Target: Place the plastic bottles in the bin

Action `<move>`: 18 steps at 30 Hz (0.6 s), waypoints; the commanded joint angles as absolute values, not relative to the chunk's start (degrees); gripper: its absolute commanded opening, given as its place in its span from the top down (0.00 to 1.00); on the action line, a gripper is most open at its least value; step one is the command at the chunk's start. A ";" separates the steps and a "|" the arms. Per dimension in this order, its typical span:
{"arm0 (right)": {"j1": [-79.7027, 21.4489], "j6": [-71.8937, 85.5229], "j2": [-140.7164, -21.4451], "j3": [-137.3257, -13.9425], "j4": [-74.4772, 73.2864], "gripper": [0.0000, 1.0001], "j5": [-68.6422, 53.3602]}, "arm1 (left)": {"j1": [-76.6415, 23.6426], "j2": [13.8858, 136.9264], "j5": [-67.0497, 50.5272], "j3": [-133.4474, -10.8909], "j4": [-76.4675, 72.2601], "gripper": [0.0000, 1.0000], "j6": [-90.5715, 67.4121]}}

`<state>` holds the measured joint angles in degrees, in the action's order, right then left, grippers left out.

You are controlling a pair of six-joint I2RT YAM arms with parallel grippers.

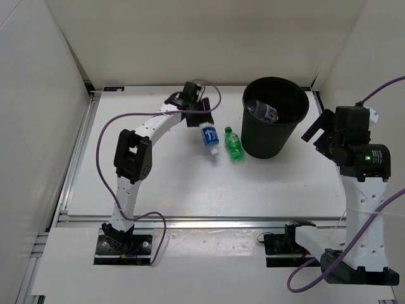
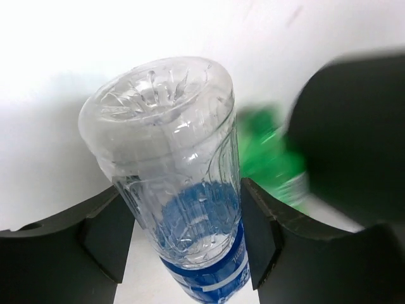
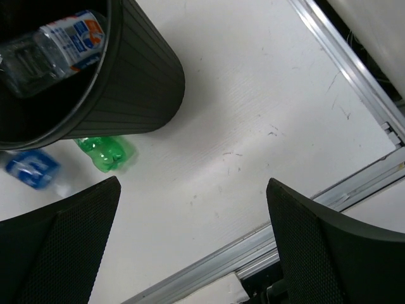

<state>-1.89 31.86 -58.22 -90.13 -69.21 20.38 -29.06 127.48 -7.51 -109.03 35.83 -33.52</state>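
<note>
My left gripper (image 1: 201, 122) is shut on the base end of the clear bottle with the blue label (image 1: 209, 139), which hangs cap-down left of the bin. In the left wrist view the fingers (image 2: 107, 234) press both sides of that bottle (image 2: 183, 190). The green bottle (image 1: 234, 144) lies on the table against the foot of the black bin (image 1: 276, 136). A clear bottle with a white-red-blue label (image 3: 60, 41) lies inside the bin (image 3: 133, 88). The plain clear bottle is not in view. My right gripper (image 3: 193, 240) is open and empty, right of the bin.
White walls enclose the table on three sides. An aluminium rail (image 3: 354, 69) runs along the right and near edges. The green bottle (image 3: 104, 152) and the blue-label bottle (image 3: 31, 168) show beyond the bin in the right wrist view.
</note>
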 commanded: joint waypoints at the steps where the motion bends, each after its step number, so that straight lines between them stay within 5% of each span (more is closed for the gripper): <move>1: -1.67 34.53 -57.74 -87.90 -66.62 0.00 18.29 | -28.30 116.37 0.08 -124.92 35.07 0.33 -29.89; 7: -1.67 33.14 -57.74 -86.48 -64.78 0.00 17.75 | -27.69 123.47 -5.27 -148.59 31.04 0.33 -28.82; 16: -1.67 30.85 -57.22 -87.28 -67.23 0.00 18.37 | -38.39 130.17 -9.76 -149.16 6.77 0.36 -32.08; 18: -1.67 30.32 -56.69 -87.80 -68.46 0.00 18.89 | -40.07 131.57 -9.23 -149.15 6.25 0.28 -30.85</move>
